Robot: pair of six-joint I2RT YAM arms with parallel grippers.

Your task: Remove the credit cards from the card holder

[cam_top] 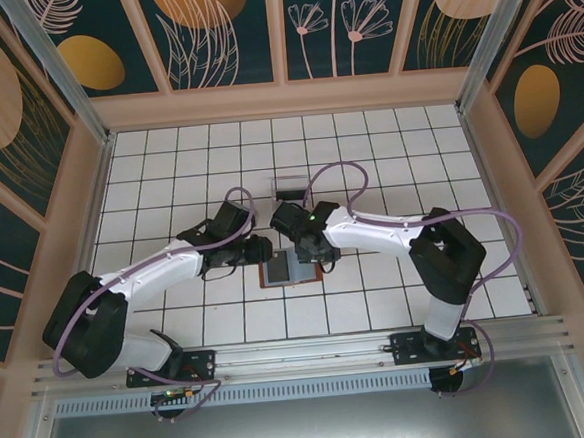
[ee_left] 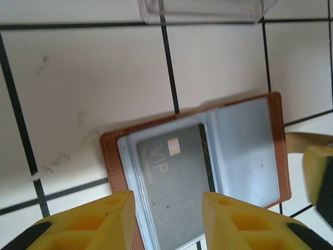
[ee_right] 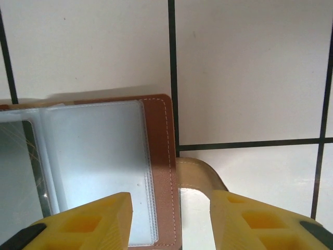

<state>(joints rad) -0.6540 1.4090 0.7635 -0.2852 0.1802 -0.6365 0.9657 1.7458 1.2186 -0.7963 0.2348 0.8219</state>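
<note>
Yellow fingertips (ee_left: pixel 117 221) of the left gripper (ee_left: pixel 165 205) sit closest in its wrist view, parted, with nothing pinched between them. Directly beneath that gap lies the card holder (ee_left: pixel 112 161), a brown leather wallet spread open flat on the white tiled table (ee_left: pixel 93 78), its clear sleeves facing up. One of the credit cards (ee_left: pixel 174 177), dark with pale "VIP" lettering, rests inside the sleeve under the left gripper; other cards cannot be made out. The left jaws straddle this card, probably lined up to draw it from its sleeve. The right gripper (ee_right: pixel 169 205), also parted and holding nothing, hangs over the holder's opposite edge, with the tan snap tab (ee_right: pixel 200 174) beneath its gap, likely placed to pin the wallet open. Beyond both grippers, apart from the holder, stands a clear acrylic stand (cam_top: pixel 292 189).
</note>
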